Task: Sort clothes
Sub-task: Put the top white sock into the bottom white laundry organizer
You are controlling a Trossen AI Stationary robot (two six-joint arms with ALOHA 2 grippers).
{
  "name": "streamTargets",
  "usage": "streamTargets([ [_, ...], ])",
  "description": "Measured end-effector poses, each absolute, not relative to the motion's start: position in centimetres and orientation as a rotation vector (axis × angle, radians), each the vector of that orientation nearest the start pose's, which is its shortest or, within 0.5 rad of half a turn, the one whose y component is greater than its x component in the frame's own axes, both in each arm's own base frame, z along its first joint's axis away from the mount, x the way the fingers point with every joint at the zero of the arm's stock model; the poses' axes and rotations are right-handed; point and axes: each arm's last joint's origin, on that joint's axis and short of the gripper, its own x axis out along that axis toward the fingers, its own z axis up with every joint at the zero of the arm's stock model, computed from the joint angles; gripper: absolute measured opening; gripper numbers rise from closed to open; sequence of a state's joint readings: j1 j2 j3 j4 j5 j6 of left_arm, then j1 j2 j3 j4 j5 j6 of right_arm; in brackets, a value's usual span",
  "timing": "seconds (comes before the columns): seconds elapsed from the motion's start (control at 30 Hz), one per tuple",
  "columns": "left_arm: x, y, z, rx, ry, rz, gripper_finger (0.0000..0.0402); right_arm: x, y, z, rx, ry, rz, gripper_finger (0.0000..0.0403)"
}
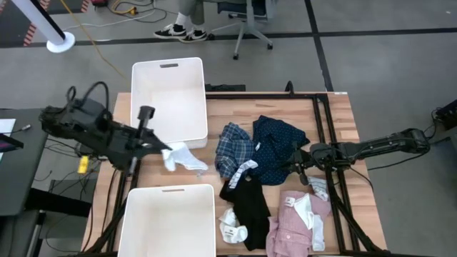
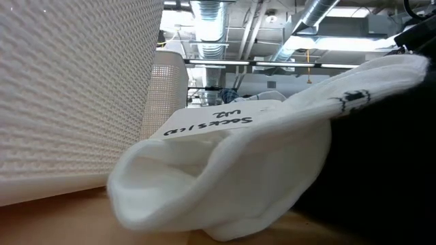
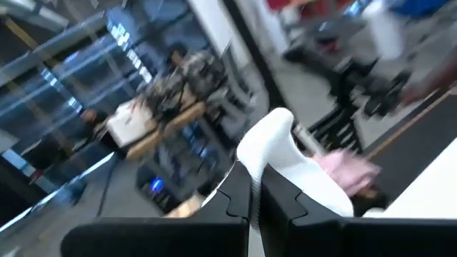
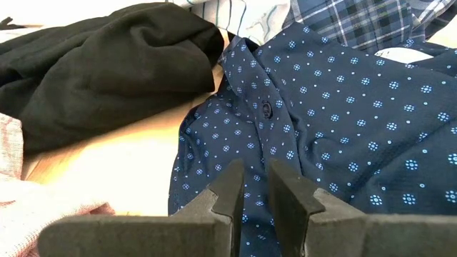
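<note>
My left gripper point(image 1: 158, 146) is shut on a white sock point(image 1: 184, 157) over the gap between the two white bins. The other clothes lie spread on the table's right half: a blue plaid shirt point(image 1: 232, 146), a navy dotted shirt point(image 1: 278, 146), a black top point(image 1: 248, 203), a pink shirt point(image 1: 296, 221) and small white socks point(image 1: 232, 230). My right gripper point(image 4: 253, 193) points slanting down just over the navy dotted shirt point(image 4: 343, 121). Its fingers stand a narrow gap apart with nothing between them. Whether they touch the cloth, I cannot tell. My left gripper pinches the white sock by one end point(image 3: 255, 187) between its two shut fingers, which point about level toward the table's right. The rest of the sock point(image 3: 275, 146) sticks out past the fingertips and droops. In the high view it shows between the bins.
One white bin point(image 1: 169, 66) stands at the far left of the table and another point(image 1: 168, 190) at the near left. In the low view a white sock point(image 2: 225, 184) with a written label lies close in front, beside a bin wall point(image 2: 68, 88).
</note>
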State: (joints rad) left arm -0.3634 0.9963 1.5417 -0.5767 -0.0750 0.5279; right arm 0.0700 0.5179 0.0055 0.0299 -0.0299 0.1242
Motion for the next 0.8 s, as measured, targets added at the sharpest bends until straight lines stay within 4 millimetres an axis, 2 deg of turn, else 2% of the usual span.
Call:
streamTargets([
  [0.47, 13.1, -7.5, 50.7, 0.469, -0.189, -0.615, 0.0003, 11.9, 0.9, 12.2, 0.112, 0.488, 0.068, 0.0082],
  [0.67, 13.2, -8.4, 50.1, 0.472, -0.149, -0.676, 0.0003, 11.9, 0.9, 12.2, 0.112, 0.488, 0.068, 0.0082],
  [0.8, 14.1, -9.4, 49.4, 0.478, -0.089, -0.713, 0.0003, 11.9, 0.9, 12.2, 0.112, 0.488, 0.068, 0.0082],
])
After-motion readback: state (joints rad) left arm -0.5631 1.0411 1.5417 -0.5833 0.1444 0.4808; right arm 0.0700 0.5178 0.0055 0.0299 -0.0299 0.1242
